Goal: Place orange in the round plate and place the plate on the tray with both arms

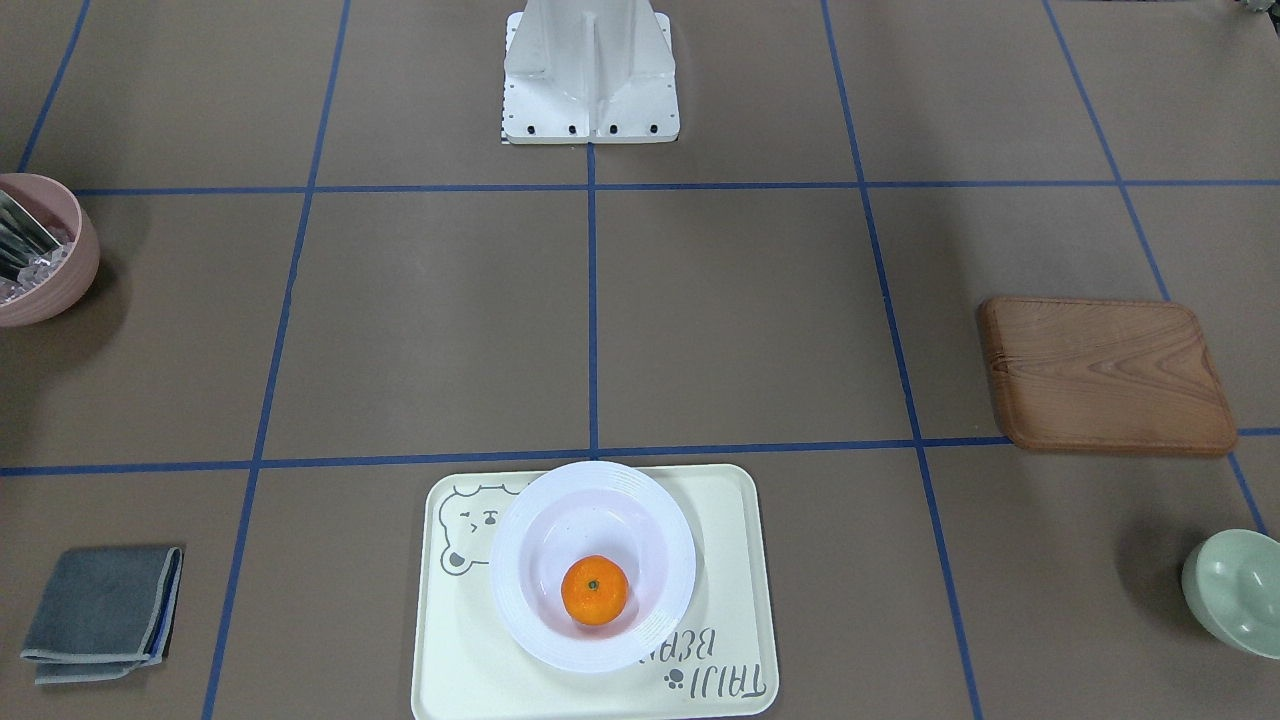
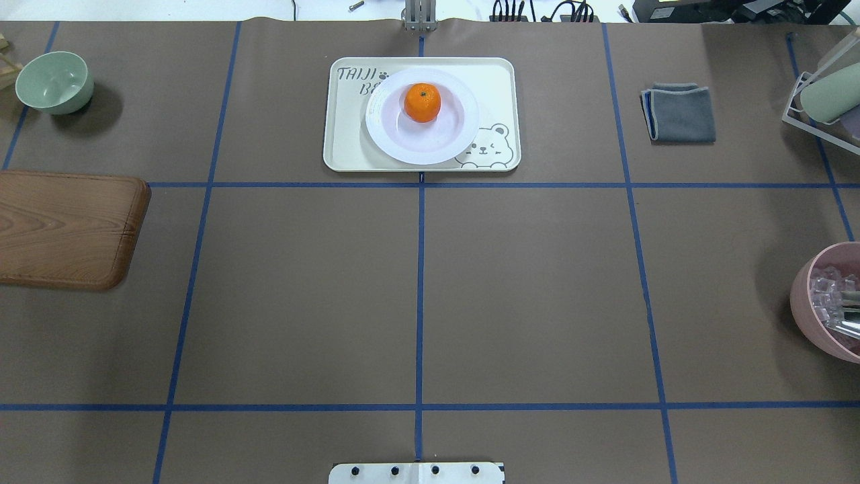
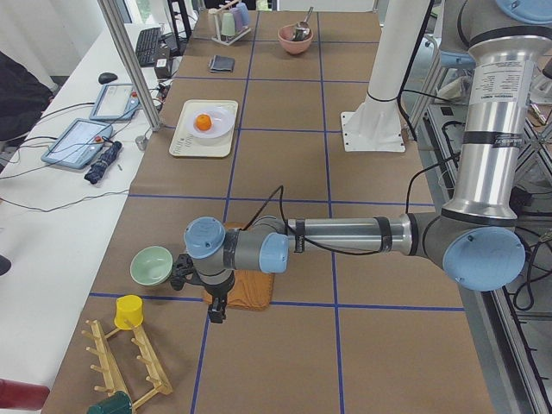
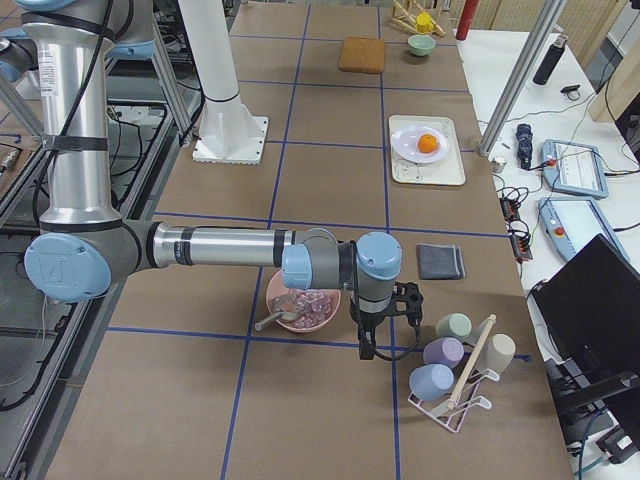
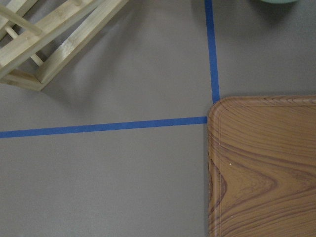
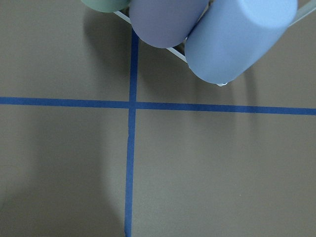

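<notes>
Overhead view, 12 o'clock away from the robot. The small bright-orange mandarin [image 2: 422, 102] lies in the sunken centre of the glossy white round plate [image 2: 390, 138], toward the well's 12 o'clock side. The plate rests on the pale cream rectangular tray [image 2: 342, 144], covering part of the grey lettering at 10 o'clock and touching the bear drawing at 4 o'clock. From the tray, a folded grey cloth [image 2: 680, 113] lies at 3 o'clock, a pale-green bowl [image 2: 54, 82] at 9 o'clock, a brown wooden board [image 2: 60, 228] at 8 o'clock and a pink bowl [image 2: 823, 302] at 4 o'clock. The left gripper [image 3: 216, 312] hangs over the board's edge and the right gripper [image 4: 366, 350] just beside the pink bowl, both well apart from the tray; both are open.
</notes>
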